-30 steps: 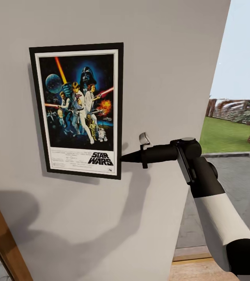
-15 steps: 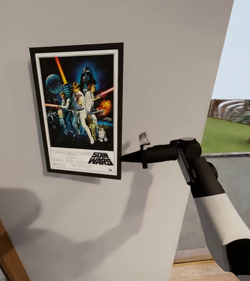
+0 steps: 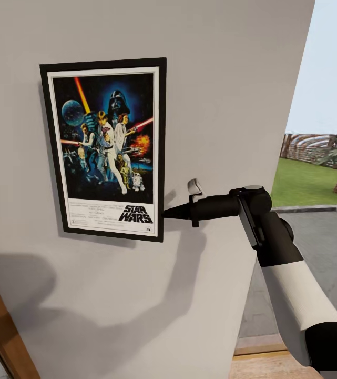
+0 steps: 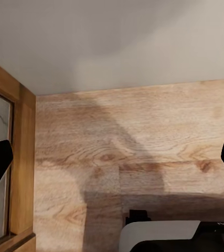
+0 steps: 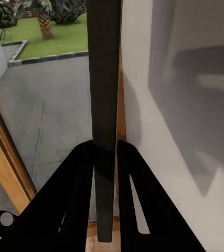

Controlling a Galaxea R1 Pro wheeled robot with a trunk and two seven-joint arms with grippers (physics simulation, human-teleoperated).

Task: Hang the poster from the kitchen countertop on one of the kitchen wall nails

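Observation:
The Star Wars poster (image 3: 105,147) stands upright a little way out from the pale grey wall (image 3: 215,79), black frame and white border in full sight. My right gripper (image 3: 165,213) is shut on the lower part of its right edge. In the right wrist view that frame edge (image 5: 104,79) runs as a thin dark strip between my two fingers (image 5: 80,173). My left gripper (image 4: 112,163) hangs open over the wood floor, nothing between its fingers. The wall nails are hidden and the kitchen countertop is out of view.
A wooden door frame (image 3: 0,326) slants up at the lower left. The wall ends at the right, where a glazed opening (image 3: 315,242) gives onto a paved patio and lawn. Wood floor (image 4: 132,147) and a wooden frame (image 4: 22,157) lie below my left hand.
The view has shifted slightly, moving the wall's right edge and the wooden frame. The poster and my right gripper keep the same place against each other.

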